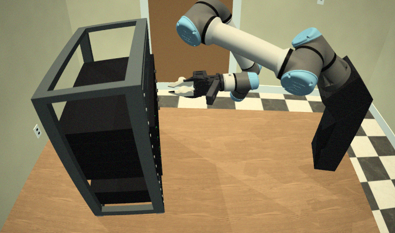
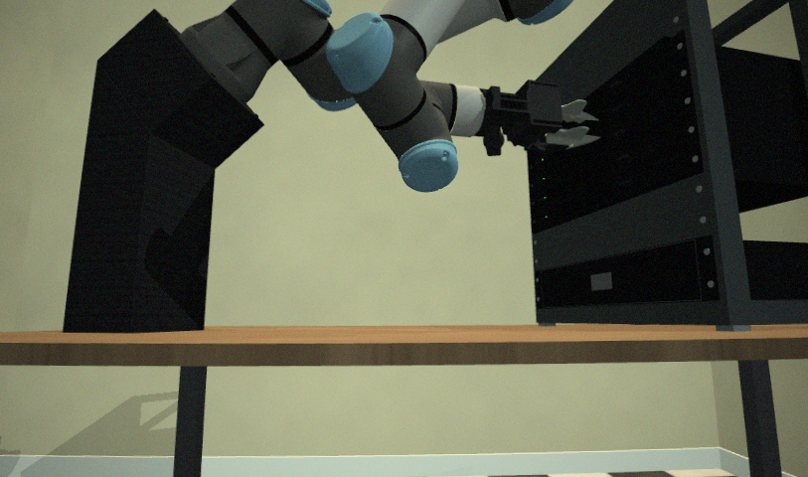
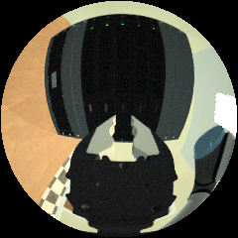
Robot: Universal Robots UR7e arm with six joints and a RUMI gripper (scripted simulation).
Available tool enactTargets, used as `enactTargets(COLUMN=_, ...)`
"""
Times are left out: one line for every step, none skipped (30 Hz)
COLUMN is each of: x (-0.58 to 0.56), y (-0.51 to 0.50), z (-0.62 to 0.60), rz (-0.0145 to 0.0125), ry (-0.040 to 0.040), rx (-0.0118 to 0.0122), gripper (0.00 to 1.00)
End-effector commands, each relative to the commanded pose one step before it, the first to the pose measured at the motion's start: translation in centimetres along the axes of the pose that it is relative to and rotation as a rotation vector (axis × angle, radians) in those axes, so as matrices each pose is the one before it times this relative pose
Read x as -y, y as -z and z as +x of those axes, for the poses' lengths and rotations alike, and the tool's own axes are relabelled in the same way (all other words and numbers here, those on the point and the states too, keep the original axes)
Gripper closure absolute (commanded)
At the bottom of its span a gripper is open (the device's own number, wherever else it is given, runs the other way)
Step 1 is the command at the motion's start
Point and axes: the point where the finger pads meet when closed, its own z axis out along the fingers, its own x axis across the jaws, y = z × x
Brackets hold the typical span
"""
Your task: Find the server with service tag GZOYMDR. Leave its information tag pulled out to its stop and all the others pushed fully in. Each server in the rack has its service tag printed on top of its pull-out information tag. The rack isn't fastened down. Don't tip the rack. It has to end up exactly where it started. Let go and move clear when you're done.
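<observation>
The dark grey rack stands upright on the table. Black servers fill its middle and upper part. Small tabs show in a row along one side of the server fronts; they look like the information tags' ends. None seems far out, but their exact travel is too small to tell. No service tag print is readable. My gripper is partly open, with nothing between its pale fingers. It points at the server fronts, a little short of them.
A lower black unit with a pale label sits near the rack's bottom. Green lights line the servers' other side. The arm stands on a black pedestal across the wooden table.
</observation>
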Motion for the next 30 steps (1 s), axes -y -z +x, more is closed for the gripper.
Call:
enactTargets(x=-0.045, y=-1.335, z=-0.027, rz=-0.00130, ry=0.00074, rx=-0.00084, gripper=0.85)
enactTargets(x=0.001, y=-0.252, z=0.000, rz=0.00000, ry=0.00000, rx=0.00001, gripper=0.85)
enactTargets(x=-0.001, y=-0.223, z=0.000, rz=0.00000, ry=0.00000, rx=-0.00001, gripper=0.85)
enactTargets(x=0.000, y=-0.192, z=0.000, rz=0.00000, ry=0.00000, rx=0.00001, gripper=0.85)
enactTargets(x=0.000, y=-0.160, z=0.000, rz=0.00000, ry=0.00000, rx=0.00000, gripper=0.85)
enactTargets(x=0.000, y=-0.129, z=0.000, rz=0.00000, ry=0.00000, rx=0.00000, gripper=0.85)
enactTargets(x=0.000, y=-0.098, z=0.000, rz=0.00000, ry=0.00000, rx=0.00000, gripper=0.85)
enactTargets(x=0.000, y=-0.070, z=0.000, rz=0.00000, ry=0.00000, rx=0.00000, gripper=0.85)
enactTargets(x=0.000, y=-0.045, z=0.000, rz=0.00000, ry=0.00000, rx=0.00000, gripper=0.85)
enactTargets(x=0.000, y=-0.025, z=0.000, rz=0.00000, ry=0.00000, rx=0.00000, gripper=0.85)
enactTargets(x=0.000, y=-0.010, z=0.000, rz=0.00000, ry=0.00000, rx=0.00000, gripper=0.85)
enactTargets(x=0.000, y=-0.001, z=0.000, rz=0.00000, ry=0.00000, rx=0.00000, gripper=0.85)
enactTargets(x=0.000, y=0.000, z=0.000, rz=0.00000, ry=0.00000, rx=0.00000, gripper=0.85)
enactTargets(x=0.000, y=0.000, z=0.000, rz=0.00000, ry=0.00000, rx=0.00000, gripper=0.85)
enactTargets(x=0.000, y=0.000, z=0.000, rz=0.00000, ry=0.00000, rx=0.00000, gripper=0.85)
enactTargets(x=0.000, y=0.000, z=0.000, rz=0.00000, ry=0.00000, rx=0.00000, gripper=0.85)
enactTargets(x=0.000, y=0.000, z=0.000, rz=0.00000, ry=0.00000, rx=0.00000, gripper=0.85)
enactTargets(x=0.000, y=0.000, z=0.000, rz=0.00000, ry=0.00000, rx=0.00000, gripper=0.85)
enactTargets(x=0.000, y=0.000, z=0.000, rz=0.00000, ry=0.00000, rx=0.00000, gripper=0.85)
enactTargets(x=0.000, y=0.000, z=0.000, rz=0.00000, ry=0.00000, rx=0.00000, gripper=0.85)
enactTargets(x=0.000, y=0.000, z=0.000, rz=0.00000, ry=0.00000, rx=0.00000, gripper=0.85)
enactTargets(x=0.000, y=0.000, z=0.000, rz=0.00000, ry=0.00000, rx=0.00000, gripper=0.85)
enactTargets(x=0.000, y=0.000, z=0.000, rz=0.00000, ry=0.00000, rx=0.00000, gripper=0.85)
enactTargets(x=0.000, y=0.000, z=0.000, rz=0.00000, ry=0.00000, rx=0.00000, gripper=0.85)
enactTargets(x=0.000, y=0.000, z=0.000, rz=0.00000, ry=0.00000, rx=0.00000, gripper=0.85)
enactTargets(x=0.000, y=0.000, z=0.000, rz=0.00000, ry=0.00000, rx=0.00000, gripper=0.85)
enactTargets(x=0.000, y=0.000, z=0.000, rz=0.00000, ry=0.00000, rx=0.00000, gripper=0.85)
enactTargets(x=0.000, y=0.000, z=0.000, rz=0.00000, ry=0.00000, rx=0.00000, gripper=0.85)
enactTargets(x=0.000, y=0.000, z=0.000, rz=0.00000, ry=0.00000, rx=0.00000, gripper=0.85)
enactTargets(x=0.000, y=0.000, z=0.000, rz=0.00000, ry=0.00000, rx=0.00000, gripper=0.85)
